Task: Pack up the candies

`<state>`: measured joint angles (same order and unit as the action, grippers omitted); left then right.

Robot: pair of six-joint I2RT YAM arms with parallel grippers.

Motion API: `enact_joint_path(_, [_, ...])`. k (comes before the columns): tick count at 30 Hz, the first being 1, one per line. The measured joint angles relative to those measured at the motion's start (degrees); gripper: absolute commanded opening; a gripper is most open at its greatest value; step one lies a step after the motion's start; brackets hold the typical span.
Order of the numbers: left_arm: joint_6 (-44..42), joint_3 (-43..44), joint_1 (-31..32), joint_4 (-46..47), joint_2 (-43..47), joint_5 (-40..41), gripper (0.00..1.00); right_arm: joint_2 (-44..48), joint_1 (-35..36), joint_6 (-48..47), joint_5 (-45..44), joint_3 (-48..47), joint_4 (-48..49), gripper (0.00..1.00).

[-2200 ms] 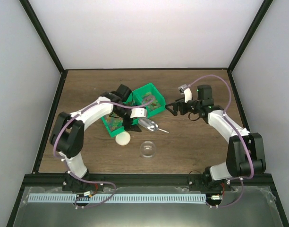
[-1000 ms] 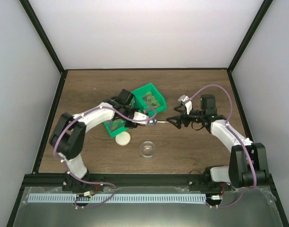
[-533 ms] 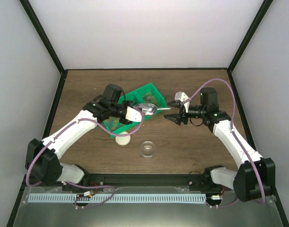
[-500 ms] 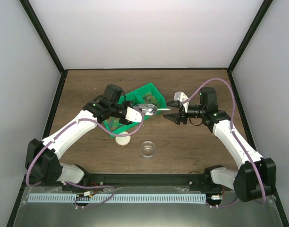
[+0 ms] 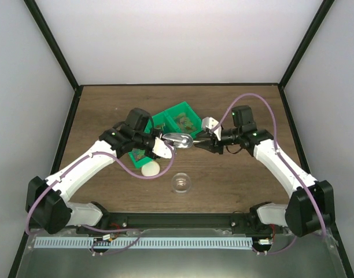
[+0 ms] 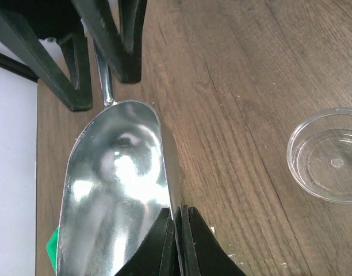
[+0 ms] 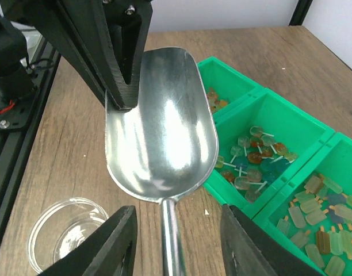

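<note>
My left hand (image 6: 179, 221) is pinched tight on the rim of the shiny metal scoop (image 7: 161, 132). My right hand (image 7: 177, 221) stands part-way wide astride its thin handle, seemingly not touching it. The small candies (image 7: 251, 161) lie in the compartments of the green plastic bin (image 7: 291, 123), just beside the scoop.

Scoop (image 5: 178, 139) sits above mid-counter (image 5: 246, 104), with the left gripper (image 5: 167, 142) at its 9 o'clock and the right gripper (image 5: 196, 144) at its 3 o'clock, astride the handle. Tray (image 5: 178, 108) lies at the scoop's 12 o'clock, candies (image 7: 251, 161) in its compartments. Jar (image 5: 181, 182) is at the scoop's 6 o'clock; lid (image 5: 150, 168) is at the jar's 10 o'clock, apart.
</note>
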<state>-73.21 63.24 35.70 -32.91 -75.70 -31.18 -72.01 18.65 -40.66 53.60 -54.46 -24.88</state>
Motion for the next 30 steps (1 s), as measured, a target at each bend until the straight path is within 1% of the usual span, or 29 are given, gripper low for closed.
enact_joint_path(4, [-0.76,-0.11,0.55,-0.22,0.13,0.11,0.04,-1.14,0.68,-0.68,-0.76,-0.98,-0.98,0.34])
enact_joint_path(12, [-0.98,-0.52,0.57,-0.20,0.15,0.09,0.04,-1.27,1.16,-1.46,-0.96,-1.18,-2.36,0.32])
enact_joint_path(16, [-1.01,-0.61,0.61,-0.20,0.17,0.07,0.04,-1.66,1.18,-2.32,-1.22,-1.18,-3.15,0.28])
enact_joint_path(24, [-1.20,-0.63,0.61,-0.20,0.39,-0.11,0.04,-1.81,1.20,-3.72,-1.38,-1.05,-3.65,0.27])
enact_joint_path(26, [-1.25,-0.76,0.61,-0.22,0.74,-0.15,0.04,-1.81,1.20,-3.89,-1.38,-0.68,-3.69,0.24])
enact_joint_path(28, [-1.25,-0.81,0.61,-0.20,0.98,-0.24,0.04,-1.75,1.20,-3.91,-1.31,-0.28,-3.67,0.18])
enact_joint_path(30, [-1.20,-0.81,0.61,-0.20,0.98,-0.46,0.04,-1.73,1.20,-3.58,-1.05,-0.11,-3.67,0.15])
